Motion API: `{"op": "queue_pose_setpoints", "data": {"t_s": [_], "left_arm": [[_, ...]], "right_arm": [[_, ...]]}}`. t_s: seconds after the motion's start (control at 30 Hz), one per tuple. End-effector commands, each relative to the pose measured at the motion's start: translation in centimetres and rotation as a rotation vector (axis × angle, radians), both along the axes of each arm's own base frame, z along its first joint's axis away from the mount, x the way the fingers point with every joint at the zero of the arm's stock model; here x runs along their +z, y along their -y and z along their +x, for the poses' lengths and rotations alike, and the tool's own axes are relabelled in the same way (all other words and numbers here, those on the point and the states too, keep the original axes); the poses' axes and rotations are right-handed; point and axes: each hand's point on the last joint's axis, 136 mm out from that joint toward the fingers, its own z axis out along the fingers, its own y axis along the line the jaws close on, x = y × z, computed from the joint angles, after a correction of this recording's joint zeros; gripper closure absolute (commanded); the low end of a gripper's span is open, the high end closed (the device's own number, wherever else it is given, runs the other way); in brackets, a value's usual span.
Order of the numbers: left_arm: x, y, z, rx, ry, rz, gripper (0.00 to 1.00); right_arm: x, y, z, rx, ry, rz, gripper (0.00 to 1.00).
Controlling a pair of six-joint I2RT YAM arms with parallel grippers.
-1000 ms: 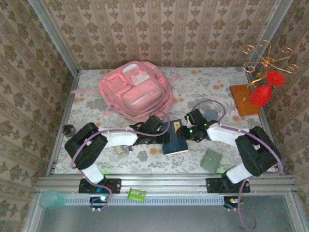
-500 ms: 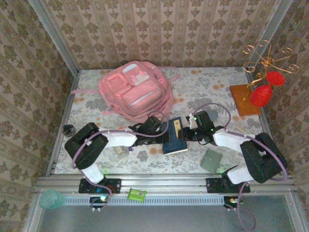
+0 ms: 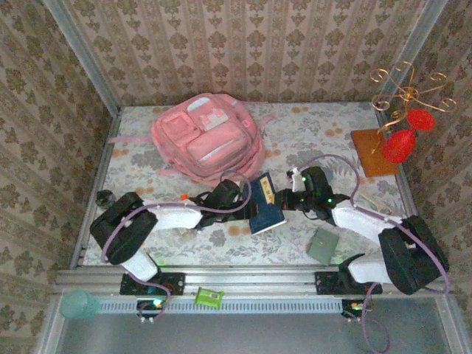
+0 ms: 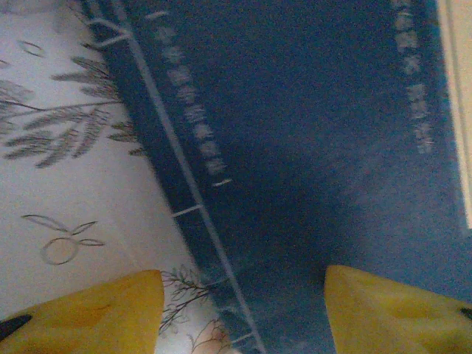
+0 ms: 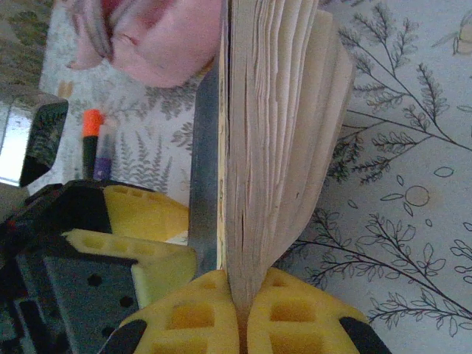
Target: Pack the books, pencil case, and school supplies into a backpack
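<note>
The navy blue book (image 3: 267,214) lies just in front of the pink backpack (image 3: 206,140). My right gripper (image 5: 240,291) is shut on a bundle of its pale pages (image 5: 273,133); the dark cover (image 5: 206,184) stands apart to their left. In the top view the right gripper (image 3: 284,200) is at the book's right edge and the left gripper (image 3: 247,209) at its left edge. In the left wrist view the left gripper (image 4: 243,287) is open, its yellow fingers (image 4: 96,310) straddling the edge of the navy cover (image 4: 310,147). An orange-capped black marker (image 5: 90,140) and a purple pen (image 5: 102,158) lie behind the left fingers.
A flat grey-green square pouch (image 3: 322,245), perhaps the pencil case, lies near the right arm's base. A wire stand with red ornaments (image 3: 402,136) on an orange-brown base (image 3: 371,153) occupies the back right. A small black thing (image 3: 103,196) sits at the left edge.
The right gripper has shut on the book's pages and its arm has swung to the right. The book has turned slightly. The left jaws have widened a little.
</note>
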Motion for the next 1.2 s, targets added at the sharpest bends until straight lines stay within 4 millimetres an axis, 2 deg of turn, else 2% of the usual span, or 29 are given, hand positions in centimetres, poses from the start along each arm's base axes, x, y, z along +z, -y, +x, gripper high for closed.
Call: {"op": "queue_pose_setpoints", "data": {"t_s": [0.0, 0.07, 0.2, 0.27, 0.4, 0.53, 0.6, 0.67, 0.77, 0.9, 0.93, 0.97, 1.03, 1.1, 1.13, 1.17], "left_arm": [[3.4, -0.6, 1.6, 0.059, 0.093, -0.106, 0.37], [4.9, -0.7, 2.0, 0.053, 0.132, -0.182, 0.35], [10.2, -0.6, 3.0, 0.015, 0.221, -0.367, 0.30], [12.5, -0.7, 3.5, -0.011, 0.244, -0.442, 0.28], [17.1, -0.5, 4.0, -0.086, 0.306, -0.563, 0.20], [21.1, -0.1, 4.2, -0.184, 0.348, -0.669, 0.14], [22.6, 0.1, 3.9, -0.233, 0.359, -0.700, 0.15], [23.7, 0.3, 3.8, -0.264, 0.372, -0.717, 0.21], [24.6, 0.1, 4.1, -0.262, 0.399, -0.719, 0.40], [24.3, -0.3, 4.3, -0.247, 0.412, -0.694, 0.75], [24.3, -0.4, 4.3, -0.238, 0.413, -0.696, 0.84], [24.4, -0.5, 4.4, -0.232, 0.419, -0.702, 0.90], [24.9, -0.8, 4.5, -0.208, 0.428, -0.715, 1.00], [25.6, -1.0, 4.4, -0.197, 0.436, -0.737, 1.00], [25.9, -1.3, 4.9, -0.155, 0.450, -0.744, 1.00], [26.1, -1.5, 4.9, -0.141, 0.450, -0.754, 1.00]], "right_arm": [[5.4, 0.0, 1.0, -0.010, 0.098, 0.121, 1.00], [8.1, 0.1, 1.3, -0.026, 0.132, 0.186, 1.00], [13.4, -0.4, 1.1, -0.018, 0.196, 0.287, 1.00], [15.2, -0.4, 1.0, -0.019, 0.221, 0.312, 1.00], [17.9, -1.0, 0.8, 0.017, 0.257, 0.366, 1.00], [19.5, -2.2, 0.4, 0.090, 0.274, 0.394, 1.00], [20.0, -2.8, 0.2, 0.125, 0.283, 0.394, 1.00], [20.3, -3.2, 0.3, 0.150, 0.290, 0.390, 1.00], [19.9, -3.5, 0.5, 0.189, 0.290, 0.348, 1.00], [18.8, -2.8, 1.7, 0.195, 0.264, 0.308, 0.99], [18.8, -2.7, 1.9, 0.192, 0.252, 0.323, 0.96], [18.8, -2.8, 2.1, 0.192, 0.243, 0.336, 0.91], [18.7, -3.1, 1.9, 0.201, 0.223, 0.363, 0.74], [18.0, -3.0, 1.7, 0.182, 0.208, 0.374, 0.56], [17.5, -2.7, 1.7, 0.162, 0.200, 0.373, 0.43], [17.0, -2.6, 1.6, 0.148, 0.192, 0.375, 0.35]]}}
